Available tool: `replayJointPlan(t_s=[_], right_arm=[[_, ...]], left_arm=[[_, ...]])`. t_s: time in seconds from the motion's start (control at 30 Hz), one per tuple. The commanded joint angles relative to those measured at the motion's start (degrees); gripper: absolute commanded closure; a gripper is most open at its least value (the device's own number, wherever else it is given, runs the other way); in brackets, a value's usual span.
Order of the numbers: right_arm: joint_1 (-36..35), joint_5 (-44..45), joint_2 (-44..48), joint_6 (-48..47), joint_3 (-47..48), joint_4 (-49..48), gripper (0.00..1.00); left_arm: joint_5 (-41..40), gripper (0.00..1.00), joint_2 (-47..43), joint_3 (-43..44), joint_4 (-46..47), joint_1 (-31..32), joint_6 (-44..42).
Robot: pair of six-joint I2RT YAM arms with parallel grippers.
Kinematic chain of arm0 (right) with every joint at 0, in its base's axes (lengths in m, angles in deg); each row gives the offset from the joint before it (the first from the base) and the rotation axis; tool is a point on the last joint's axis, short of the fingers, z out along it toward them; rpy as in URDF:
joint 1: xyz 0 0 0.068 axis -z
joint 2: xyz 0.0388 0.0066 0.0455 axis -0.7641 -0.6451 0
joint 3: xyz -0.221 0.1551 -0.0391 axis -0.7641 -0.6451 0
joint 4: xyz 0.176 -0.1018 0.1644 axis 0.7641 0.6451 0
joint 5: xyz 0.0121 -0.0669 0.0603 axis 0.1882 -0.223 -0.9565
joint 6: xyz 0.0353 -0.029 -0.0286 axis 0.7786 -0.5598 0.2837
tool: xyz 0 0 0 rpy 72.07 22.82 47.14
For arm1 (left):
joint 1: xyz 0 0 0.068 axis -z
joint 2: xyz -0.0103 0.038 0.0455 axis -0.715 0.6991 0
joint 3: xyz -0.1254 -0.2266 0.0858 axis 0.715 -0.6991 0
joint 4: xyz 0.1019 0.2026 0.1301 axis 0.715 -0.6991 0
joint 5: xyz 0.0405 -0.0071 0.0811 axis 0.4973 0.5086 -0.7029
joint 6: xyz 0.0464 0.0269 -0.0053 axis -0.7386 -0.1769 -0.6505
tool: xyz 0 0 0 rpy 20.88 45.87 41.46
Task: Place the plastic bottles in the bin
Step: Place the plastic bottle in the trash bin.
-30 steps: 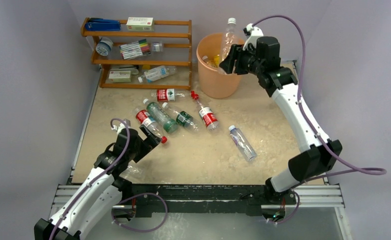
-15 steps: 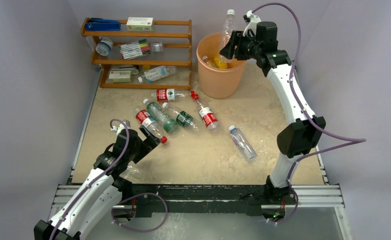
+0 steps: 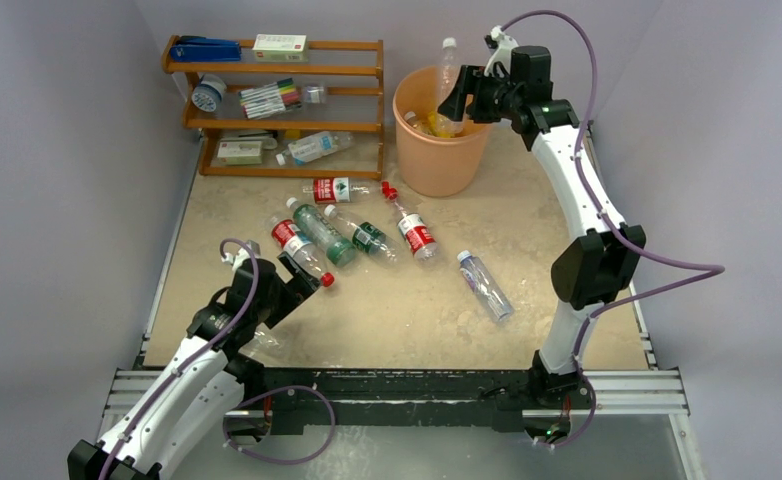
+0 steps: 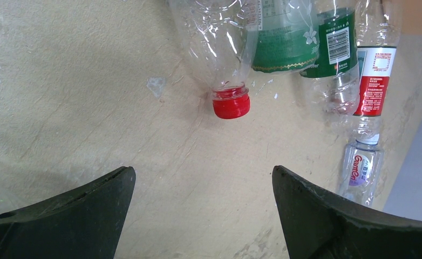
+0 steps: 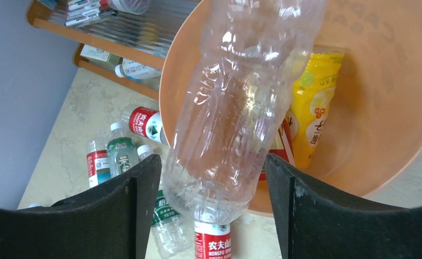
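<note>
**Top external view.** The left gripper point(image 3: 305, 272) hangs low over the counter point(image 3: 407, 320), just beside the red-capped bottle point(image 3: 302, 248). That bottle lies in a loose group with the green-labelled bottle point(image 3: 324, 236) and others. A purple-labelled bottle point(image 3: 485, 286) lies apart, to the right of the group. One more bottle rests on the lower board of the wooden shelf point(image 3: 277, 126). The right gripper point(image 3: 452, 98) is over the bin point(image 3: 437, 165) at the far side of the counter. A clear bottle point(image 3: 447, 75) stands upright at its fingers, cap up, with its base inside the rim.

**Left wrist view.** The left gripper point(image 4: 202, 178) is spread wide with nothing between its fingers. The red-capped bottle point(image 4: 219, 43) lies just ahead, cap toward the camera. The green-labelled bottle point(image 4: 300, 43) is touching its side.

**Right wrist view.** The clear bottle point(image 5: 241, 97) fills the gap between the fingers of the right gripper point(image 5: 209, 167). Whether the fingers press on it cannot be determined. Behind it, the bin point(image 5: 392, 81) contains a yellow packet point(image 5: 311, 102) leaning on the wall.
</note>
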Motion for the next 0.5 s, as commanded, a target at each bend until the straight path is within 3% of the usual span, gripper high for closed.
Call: replayJointPlan(t_s=[0.0,0.47], right_arm=[[0.4,-1.3,1.2,-0.5,2.3,-1.4,0.26],[0.5,-2.9,4.6,0.6,-2.7,-3.2,0.21]], left_arm=[[-0.8,0.02,0.2,2.2,1.3,0.3,0.1],[-0.8,0.01,1.7,2.6,2.1,0.3,0.0]])
